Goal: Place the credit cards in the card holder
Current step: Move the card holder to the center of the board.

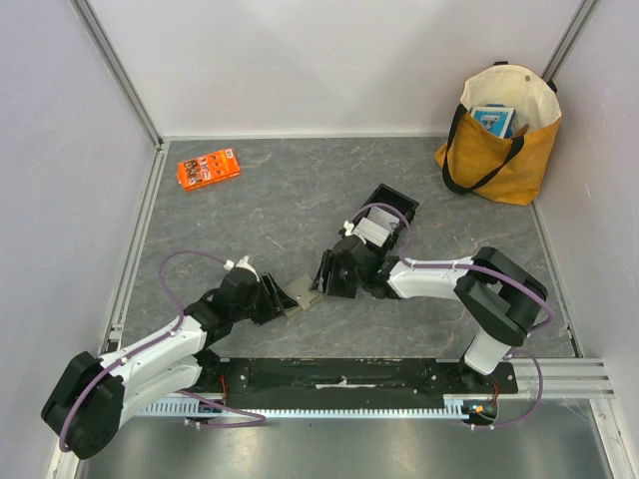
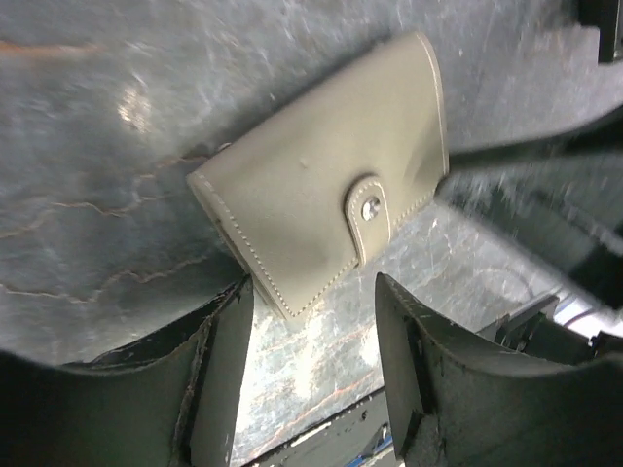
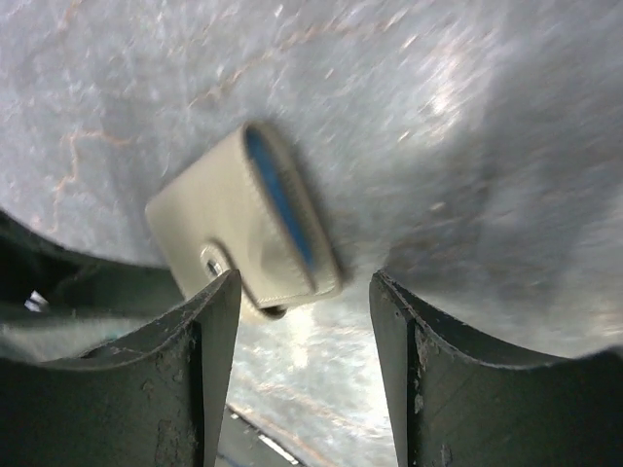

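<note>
Card holder [image 1: 300,296] lies flat on the table [image 1: 250,200], closer to the near edge and a bit left of its middle, btw. the two grippers. I judge it light and semi-stiff, leather-like w/ a little give, not slippery, not fragile. It is thin, so best to pinch it across the body by two opposite edges, away from the snap tab [image 2: 370,207].

Look: taupe-grey, stitched border, rounded tab w/ metal snap, closed; a blue strip shows inside along one open side.

Left gripper [image 2: 311,331]: jaws spread, one corner of the holder just at the tips, nothing pinched. Right gripper [image 3: 304,311]: jaws spread too, holder just in front, not held.
</note>
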Controlling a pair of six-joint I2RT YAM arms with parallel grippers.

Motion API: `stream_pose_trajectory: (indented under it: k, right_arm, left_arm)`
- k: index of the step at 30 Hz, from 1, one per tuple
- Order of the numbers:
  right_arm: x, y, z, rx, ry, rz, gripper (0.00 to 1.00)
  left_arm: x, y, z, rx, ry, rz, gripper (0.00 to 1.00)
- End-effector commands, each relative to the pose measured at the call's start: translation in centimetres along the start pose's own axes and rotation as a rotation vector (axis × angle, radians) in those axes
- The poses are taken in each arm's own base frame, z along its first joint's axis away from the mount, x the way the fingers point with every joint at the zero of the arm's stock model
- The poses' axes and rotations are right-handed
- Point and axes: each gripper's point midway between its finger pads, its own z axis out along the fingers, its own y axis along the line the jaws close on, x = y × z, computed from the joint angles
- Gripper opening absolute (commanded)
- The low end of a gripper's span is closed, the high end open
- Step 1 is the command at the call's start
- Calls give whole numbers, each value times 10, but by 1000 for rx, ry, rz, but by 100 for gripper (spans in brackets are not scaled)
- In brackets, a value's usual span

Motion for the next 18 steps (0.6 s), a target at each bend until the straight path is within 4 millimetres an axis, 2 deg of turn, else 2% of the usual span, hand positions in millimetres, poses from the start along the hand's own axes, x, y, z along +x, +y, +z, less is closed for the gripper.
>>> stream_pose_trajectory:
  k: [1,5,9,11,13,18]
  right_arm:
    - [-26,-43,-10,138,-23,-127,63]
    - [-41,-28,-37,100,-57,-262,64]
    - [-38,-2,-50,-25,-22,-366,60]
    - [-34,11,-50,-88,11,-403,58]
    - [-28,18,-46,-139,49,-413,57]
    - [-18,29,-34,-210,103,-420,54]
  left_arm:
    - [21,-11,-3,35,91,-22,59]
    - [1,-6,-4,-45,6,36,63]
    - [-31,-11,-10,-116,-98,146,69]
    - [-44,-16,-12,-149,-132,192,75]
    - [-49,-15,-9,-183,-128,233,80]
    - [-41,-3,5,-269,-31,272,81]
